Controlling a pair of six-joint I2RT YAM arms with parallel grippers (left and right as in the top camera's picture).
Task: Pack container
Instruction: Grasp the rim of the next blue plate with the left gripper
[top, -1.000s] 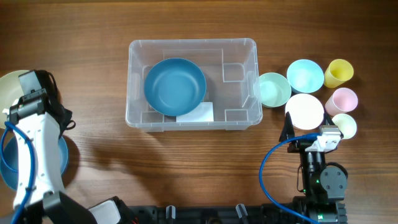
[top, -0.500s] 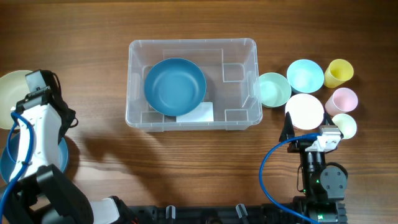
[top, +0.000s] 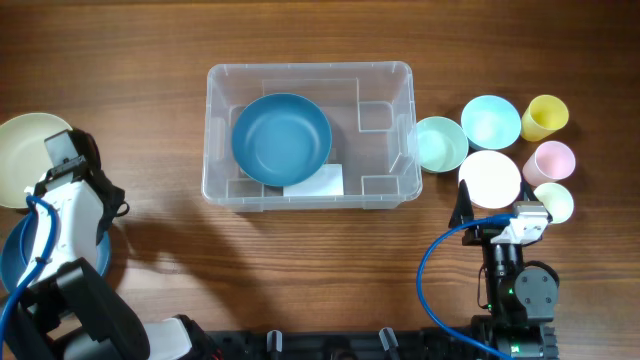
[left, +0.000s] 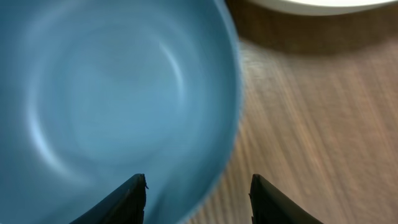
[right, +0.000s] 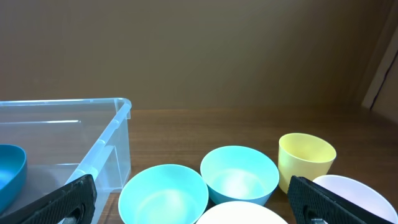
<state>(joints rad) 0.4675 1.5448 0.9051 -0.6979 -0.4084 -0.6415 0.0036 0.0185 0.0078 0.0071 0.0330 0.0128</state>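
Note:
The clear container (top: 385, 95) stands mid-table with a dark blue bowl (top: 281, 138) inside, next to its white label (top: 318, 182). At the far left my left arm (top: 65, 200) hangs over a second blue bowl (top: 104, 250). In the left wrist view that blue bowl (left: 112, 93) fills the left side. My left gripper (left: 198, 190) is open, its fingers astride the bowl's rim, one inside and one over the wood. My right gripper (right: 196, 199) stands wide open and empty at the near side of a white bowl (top: 489, 178).
A cream bowl (top: 25, 150) lies just beyond the left arm. Right of the container sit a mint bowl (top: 440, 143), a light blue bowl (top: 490, 121), a yellow cup (top: 546, 117), a pink cup (top: 551, 160) and a pale cup (top: 555, 202).
My left arm has shifted slightly right and folded down over the blue bowl at the left. The right arm has not moved.

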